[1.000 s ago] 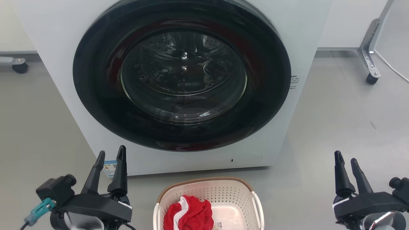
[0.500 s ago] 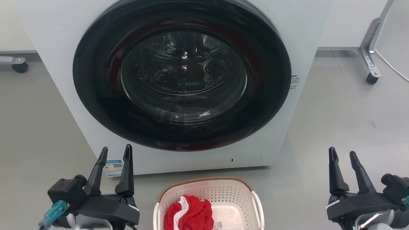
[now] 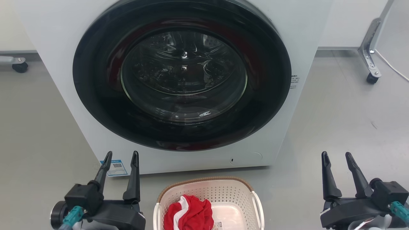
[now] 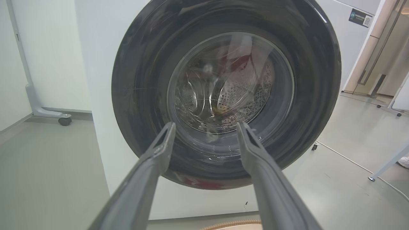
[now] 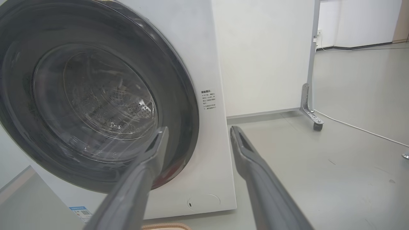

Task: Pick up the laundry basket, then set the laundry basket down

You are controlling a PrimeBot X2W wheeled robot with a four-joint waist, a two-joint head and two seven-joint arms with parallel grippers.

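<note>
White front-loading washer (image 3: 300, 32), round dark door (image 3: 182, 76) shut; blue label (image 3: 115, 167) at lower corner; castered frame leg (image 3: 367, 54) on grey floor (image 3: 345, 121).

We see bare floor (image 3: 335, 121) on both sides of the laundry basket (image 3: 223, 191), so our left gripper (image 3: 122, 154) and right gripper (image 3: 336, 154), fingers spread, have open room beside its handles. Ahead, the washer (image 3: 281, 143) blocks the way, near the basket's far rim; a red cloth (image 3: 191, 214) takes its left half

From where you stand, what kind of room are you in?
Probably a laundry corner in a lab or office, not a home: a front-loading washer on a bare grey floor, a laundry basket holding a red garment before it, and a partition on castors behind.
</note>
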